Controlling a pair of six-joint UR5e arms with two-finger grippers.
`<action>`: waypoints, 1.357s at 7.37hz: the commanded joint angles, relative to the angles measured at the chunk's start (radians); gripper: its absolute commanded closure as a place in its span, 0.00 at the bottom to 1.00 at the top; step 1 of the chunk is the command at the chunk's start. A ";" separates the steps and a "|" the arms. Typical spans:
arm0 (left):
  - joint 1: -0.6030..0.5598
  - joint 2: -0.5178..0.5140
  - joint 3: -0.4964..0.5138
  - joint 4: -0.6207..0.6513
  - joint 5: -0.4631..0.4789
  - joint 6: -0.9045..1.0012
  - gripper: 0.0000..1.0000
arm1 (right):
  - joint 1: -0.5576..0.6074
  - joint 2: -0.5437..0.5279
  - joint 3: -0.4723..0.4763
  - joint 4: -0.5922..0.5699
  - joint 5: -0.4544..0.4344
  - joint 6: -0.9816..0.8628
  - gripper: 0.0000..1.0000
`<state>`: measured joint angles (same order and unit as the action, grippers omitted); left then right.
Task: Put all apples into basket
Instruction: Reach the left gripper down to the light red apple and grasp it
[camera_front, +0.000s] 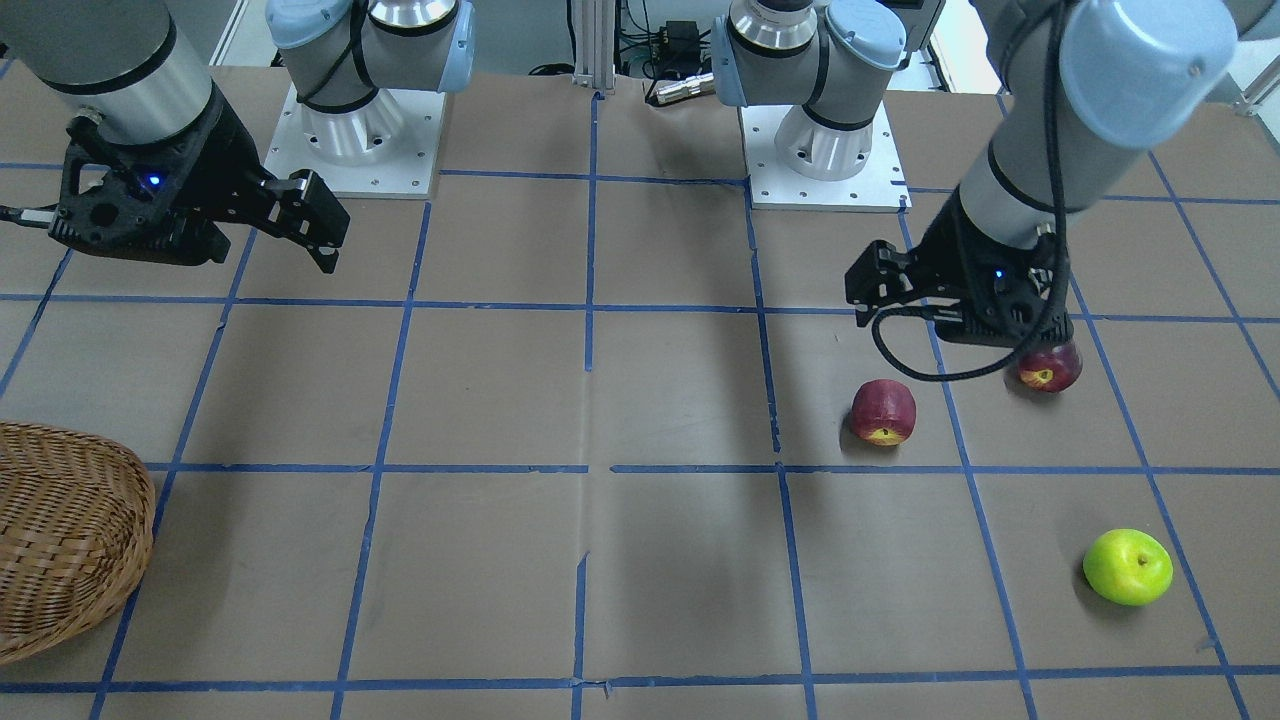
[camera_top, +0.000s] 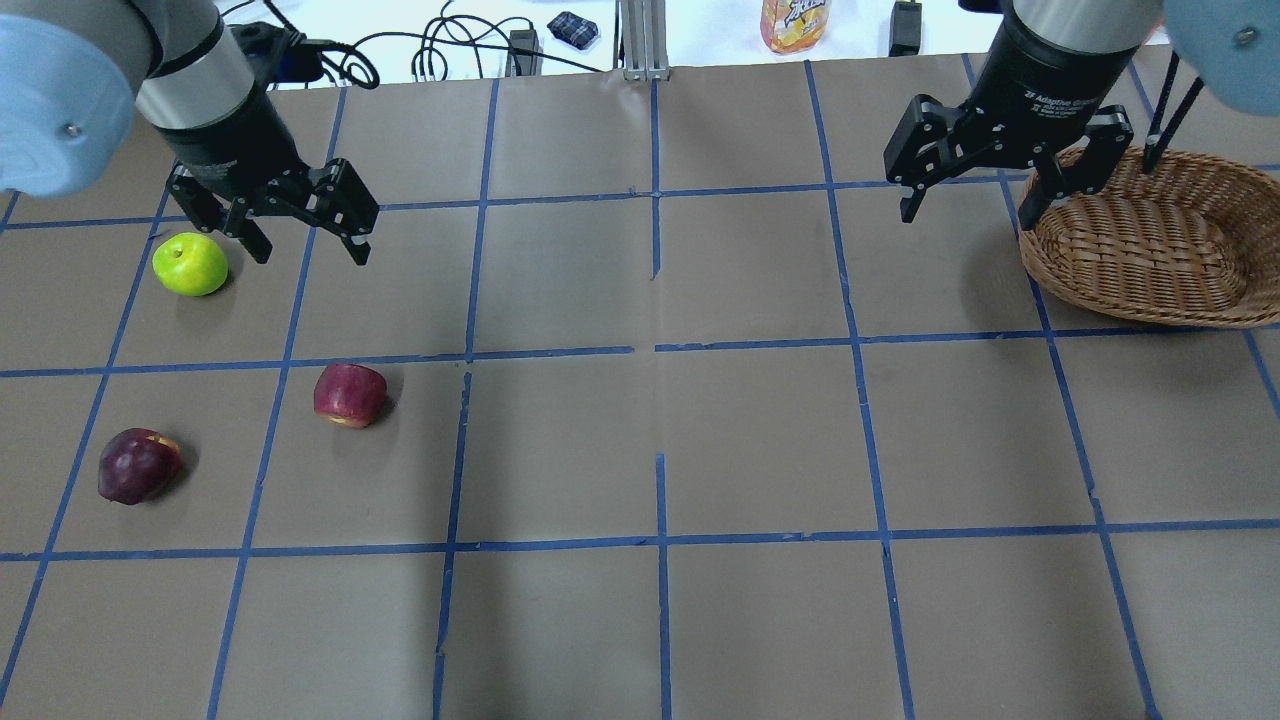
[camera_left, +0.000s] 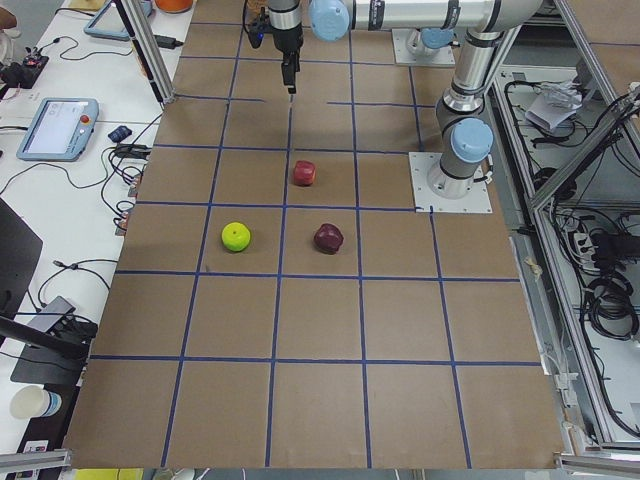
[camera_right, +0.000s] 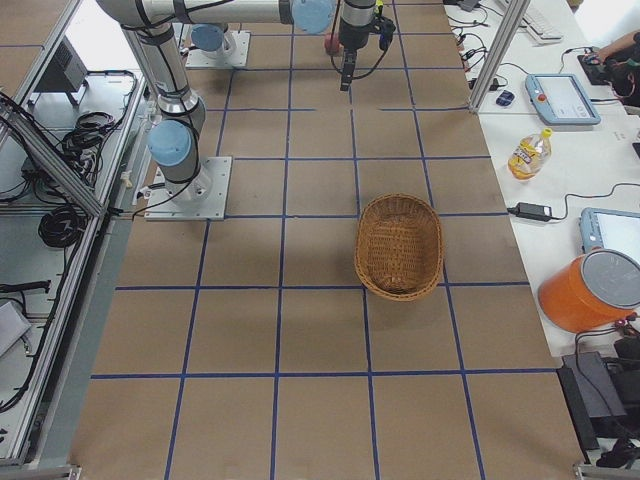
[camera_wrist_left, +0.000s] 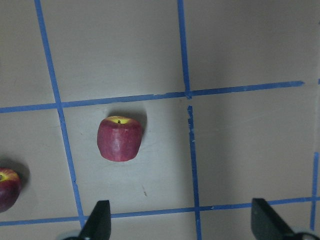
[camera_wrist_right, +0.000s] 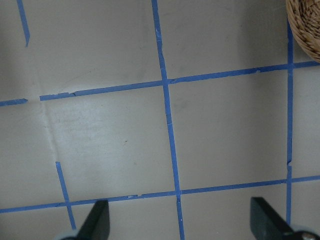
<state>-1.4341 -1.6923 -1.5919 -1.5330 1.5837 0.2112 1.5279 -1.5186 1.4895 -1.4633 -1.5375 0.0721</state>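
Three apples lie on the brown table on my left side: a streaky red one (camera_top: 350, 394) (camera_front: 884, 411) (camera_wrist_left: 119, 139), a dark maroon one (camera_top: 138, 465) (camera_front: 1050, 367) and a yellow-green one (camera_top: 190, 264) (camera_front: 1128, 566). My left gripper (camera_top: 300, 225) (camera_wrist_left: 182, 225) is open and empty, raised above the table near the streaky red apple. The wicker basket (camera_top: 1150, 250) (camera_front: 60, 540) stands at the far right and holds nothing that I can see. My right gripper (camera_top: 1000, 195) (camera_wrist_right: 182, 225) is open and empty, in the air just left of the basket's rim (camera_wrist_right: 305, 25).
Blue tape lines divide the table into squares. Both arm bases (camera_front: 350, 130) (camera_front: 825, 140) stand at the robot's edge. A bottle (camera_top: 795, 22) and cables lie on the white bench beyond the far edge.
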 joint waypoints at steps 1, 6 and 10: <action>0.092 -0.038 -0.158 0.199 -0.001 0.151 0.00 | 0.000 0.000 0.000 -0.002 0.000 0.002 0.00; 0.124 -0.121 -0.411 0.534 0.001 0.154 0.00 | 0.000 0.000 0.000 0.000 -0.001 0.000 0.00; 0.124 -0.182 -0.428 0.576 0.001 0.135 0.00 | 0.000 0.000 0.000 0.000 -0.001 0.002 0.00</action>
<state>-1.3101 -1.8555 -2.0177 -0.9733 1.5846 0.3506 1.5279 -1.5186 1.4895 -1.4634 -1.5384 0.0736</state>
